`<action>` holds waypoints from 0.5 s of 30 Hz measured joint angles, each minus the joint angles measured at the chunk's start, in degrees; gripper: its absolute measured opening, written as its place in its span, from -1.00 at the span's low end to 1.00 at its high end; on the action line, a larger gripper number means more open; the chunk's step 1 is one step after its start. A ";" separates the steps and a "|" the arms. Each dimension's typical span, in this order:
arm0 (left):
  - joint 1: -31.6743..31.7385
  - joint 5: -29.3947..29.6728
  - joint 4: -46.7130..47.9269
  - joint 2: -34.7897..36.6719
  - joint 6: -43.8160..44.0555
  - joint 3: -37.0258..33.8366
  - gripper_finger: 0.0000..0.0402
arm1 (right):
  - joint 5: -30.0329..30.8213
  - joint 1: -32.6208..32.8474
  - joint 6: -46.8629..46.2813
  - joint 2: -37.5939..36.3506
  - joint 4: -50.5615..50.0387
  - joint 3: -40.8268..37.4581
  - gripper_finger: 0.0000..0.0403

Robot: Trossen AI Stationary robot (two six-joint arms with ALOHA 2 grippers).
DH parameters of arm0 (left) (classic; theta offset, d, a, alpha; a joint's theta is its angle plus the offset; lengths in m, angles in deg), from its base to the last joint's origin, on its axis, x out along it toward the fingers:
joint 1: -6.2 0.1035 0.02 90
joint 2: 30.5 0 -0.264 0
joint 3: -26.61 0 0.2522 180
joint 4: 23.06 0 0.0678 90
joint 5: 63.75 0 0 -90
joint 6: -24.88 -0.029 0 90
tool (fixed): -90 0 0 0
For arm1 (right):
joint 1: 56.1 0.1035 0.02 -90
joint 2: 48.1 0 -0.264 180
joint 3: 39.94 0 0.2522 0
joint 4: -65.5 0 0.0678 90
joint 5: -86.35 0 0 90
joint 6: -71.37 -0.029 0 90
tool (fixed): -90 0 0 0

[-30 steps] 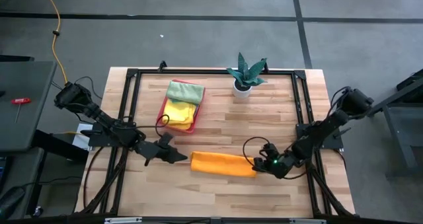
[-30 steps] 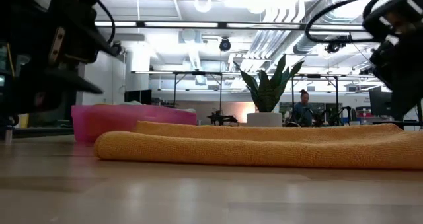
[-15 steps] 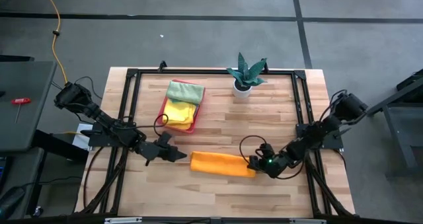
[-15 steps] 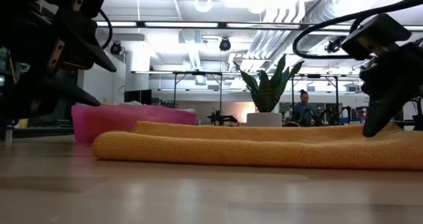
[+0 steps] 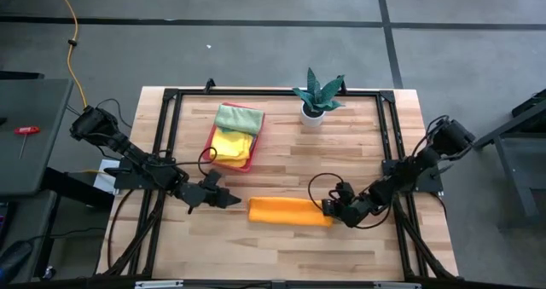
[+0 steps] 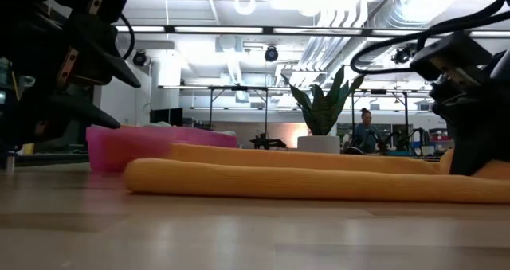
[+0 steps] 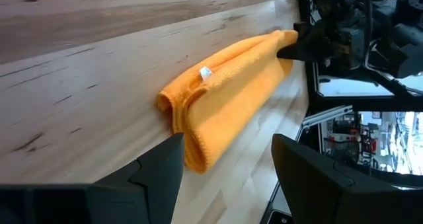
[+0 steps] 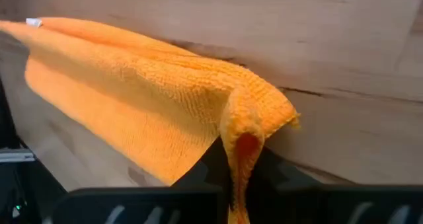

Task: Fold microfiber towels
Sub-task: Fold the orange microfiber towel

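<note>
An orange microfiber towel (image 5: 288,211), folded into a long strip, lies across the near middle of the table. My right gripper (image 5: 329,210) is shut on its right end. My left gripper (image 5: 230,200) stands open just off the towel's left end (image 7: 178,118), fingers on either side of the line to it, touching nothing. A white tag (image 7: 205,73) shows on the towel's top. A light green towel (image 5: 239,117) and a yellow towel (image 5: 230,142) lie in the pink tray (image 5: 252,149) at the far left. My right gripper pinches the towel's right end (image 8: 246,121) between its two fingers, where the cloth bunches into a raised fold of more than one layer. The fingers come in low from the table's right, along the strip. The rest of the towel (image 6: 303,182) lies on the table.
A potted plant (image 5: 317,97) stands at the far middle of the table. A black frame (image 5: 388,135) runs along the table's edges. Bare wood lies near and to the far right of the orange towel. A person (image 6: 365,127) sits in the room behind.
My right gripper has moved toward the table's left edge and down onto the orange towel's right end and has taken hold of it. The towel's left end has slid a little toward the right.
</note>
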 joint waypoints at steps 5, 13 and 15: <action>0.00 0.07 -0.05 -0.02 0.68 0.00 0.07 | -3.67 0.54 2.25 -3.89 -7.03 0.00 -0.97; 0.00 0.15 -0.48 -0.03 1.30 0.00 0.07 | -8.96 3.76 0.70 -20.45 -33.48 0.00 -0.99; 0.00 -0.16 -0.40 -0.04 2.06 0.11 0.07 | -9.11 4.33 -0.55 -25.08 -38.25 0.00 -0.99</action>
